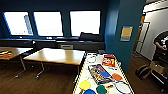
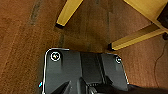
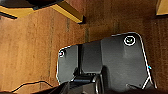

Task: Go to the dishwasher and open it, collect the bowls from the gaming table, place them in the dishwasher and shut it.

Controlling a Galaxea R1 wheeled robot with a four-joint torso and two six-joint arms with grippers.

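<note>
The gaming table, white-topped with a yellow and black edge, stands close in front of me at the lower middle of the head view. Bowls lie on its near end: a yellow bowl, a blue bowl, a green bowl, an orange bowl and another blue bowl resting on a flat game box. Both wrist views look down on brown floor, with my arms hanging low beside yellow table legs. The dishwasher is out of view.
A blue-rimmed racket, a hoop and a red box share the table. Wooden-topped tables stand to the left. A blue pillar rises right of the table; beyond it are a person and a backpack. A cable lies on the floor.
</note>
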